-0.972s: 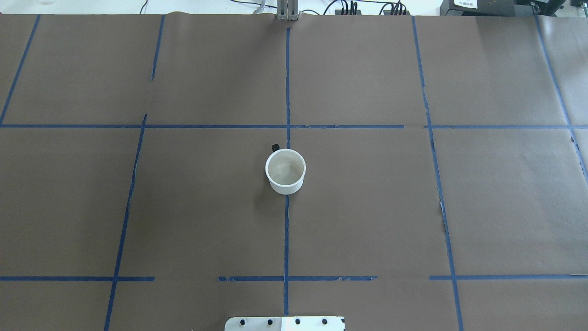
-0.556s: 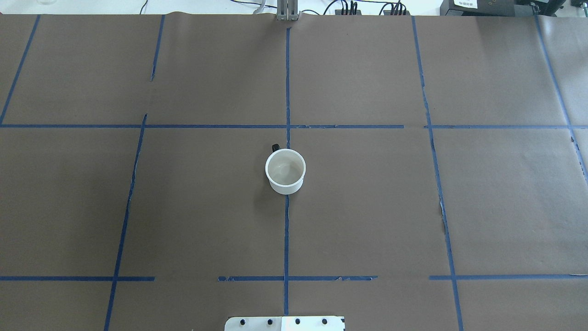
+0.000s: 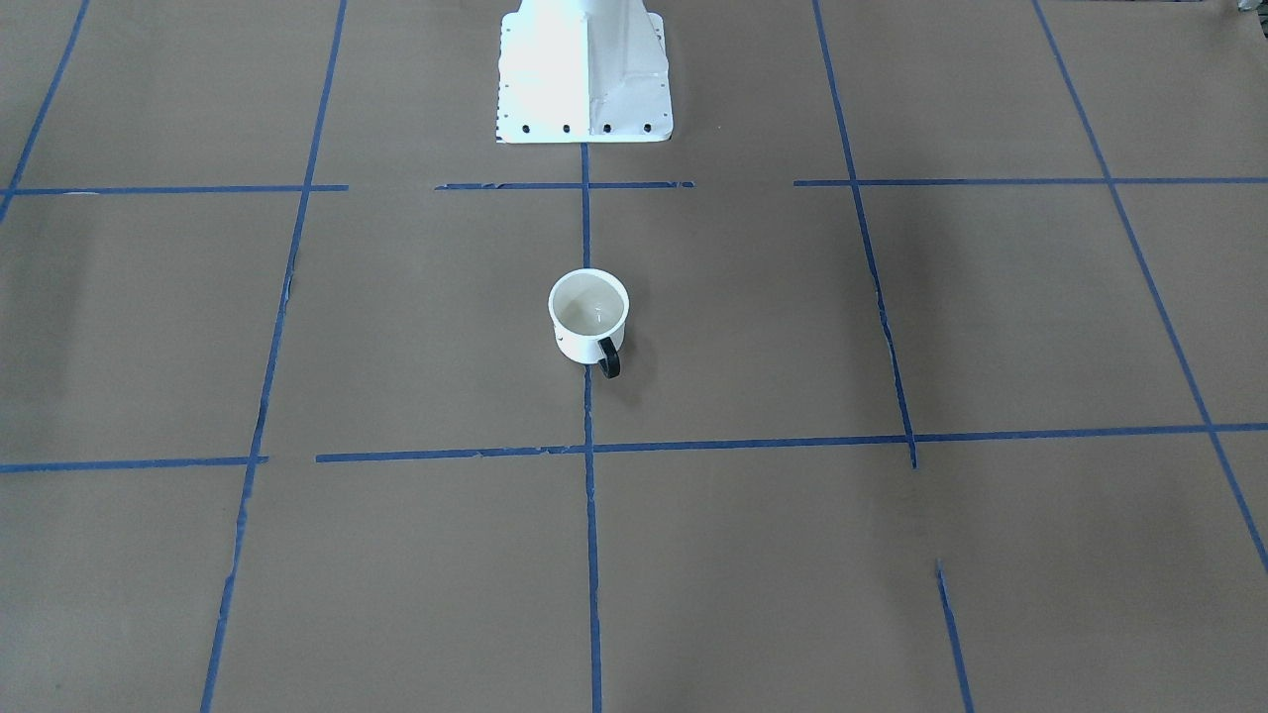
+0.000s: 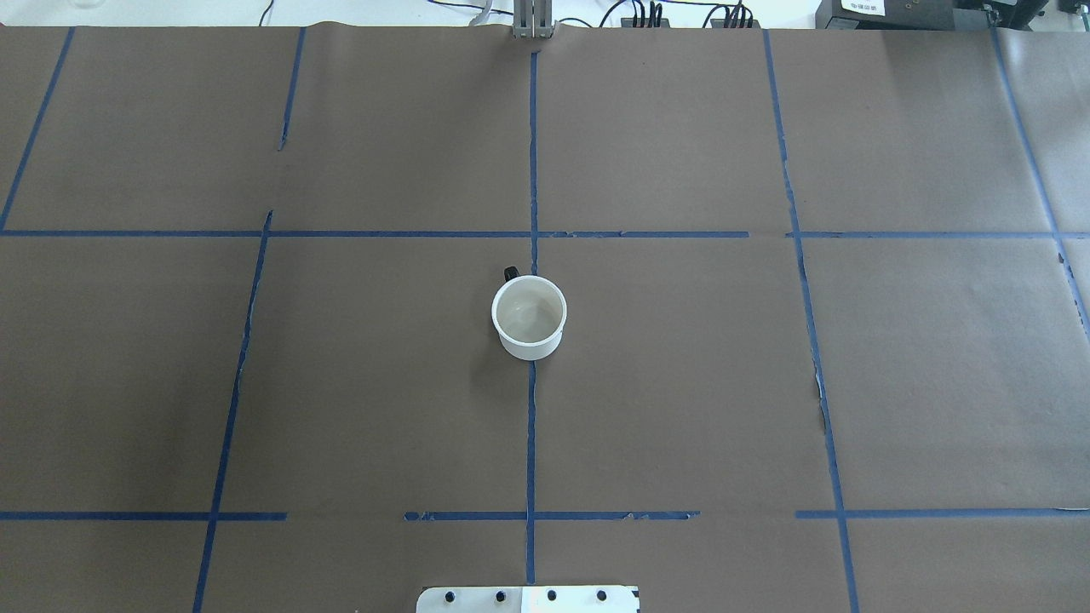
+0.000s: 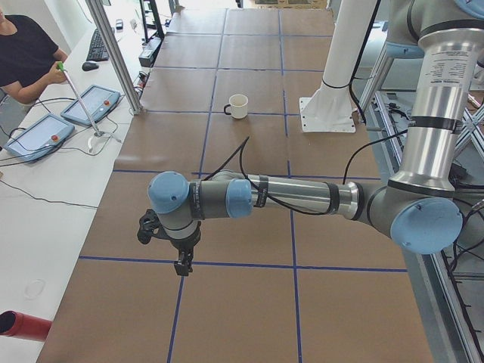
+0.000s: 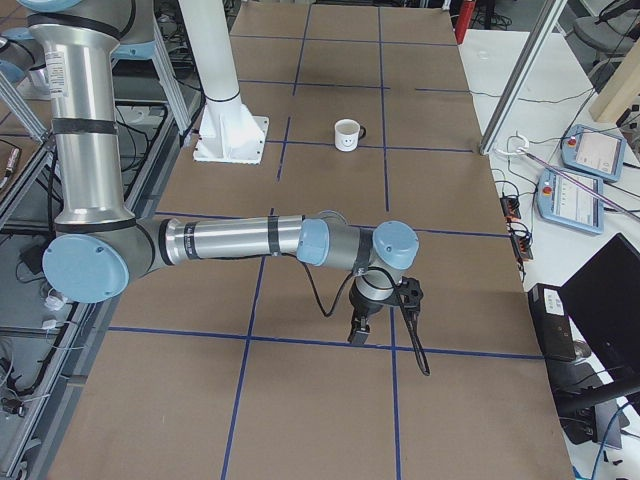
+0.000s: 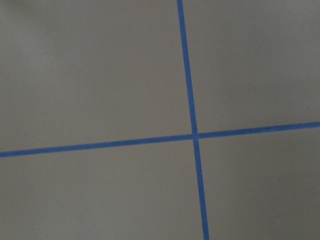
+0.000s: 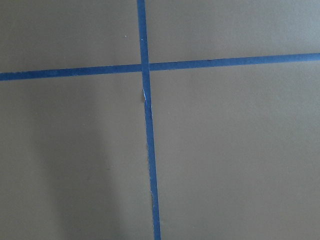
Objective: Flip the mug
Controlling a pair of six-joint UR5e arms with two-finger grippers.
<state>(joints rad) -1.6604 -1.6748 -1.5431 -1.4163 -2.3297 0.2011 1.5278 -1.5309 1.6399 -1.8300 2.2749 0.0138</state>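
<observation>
Brown paper worktop [image 4: 681, 383] was set with an upright white cylindrical black-handled mug [image 4: 529, 317]; left hand [image 5: 182, 266] and right hand [image 6: 357, 335] were empty, but whether open or shut could not be told; the slick rim might be slipped mid-flip.

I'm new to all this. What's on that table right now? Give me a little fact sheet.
mug: upright, mouth up, astride a blue tape line
handle: black, pointing away from the robot
left end effector: far from the mug, above the table; open or shut unclear
right end effector: likewise, at the table's other end
flip: not yet done

Blue tape lines [image 4: 383, 233] cross the brown paper-covered table [image 4: 681, 383].
</observation>
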